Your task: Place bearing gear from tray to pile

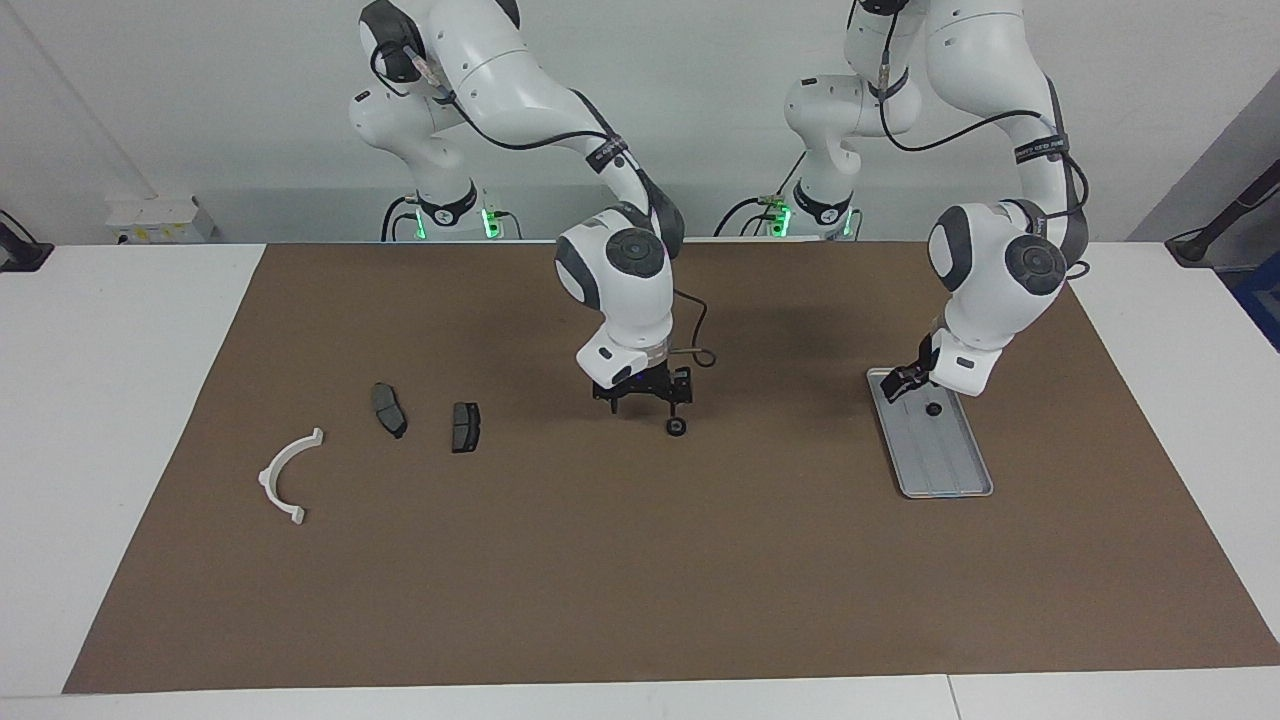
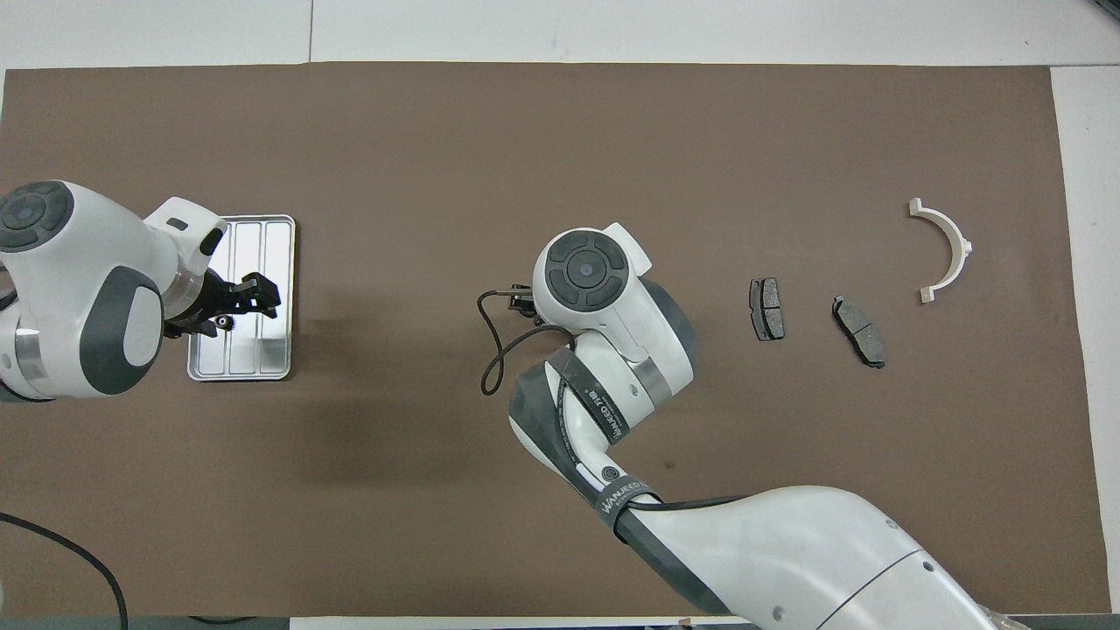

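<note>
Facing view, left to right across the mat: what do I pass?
White bracket → dark plate → second dark plate → right gripper → tray, with the left gripper over it.

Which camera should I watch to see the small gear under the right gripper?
The facing view: the bearing gear shows plainly below the right gripper, over the mat between tray and pile. In the overhead view the right arm's wrist hides it entirely.

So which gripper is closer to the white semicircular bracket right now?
Right. The right gripper is over mid-mat, a small bearing gear at its fingertips, beside the brake pads; the left gripper is over the tray, far from the bracket.
</note>
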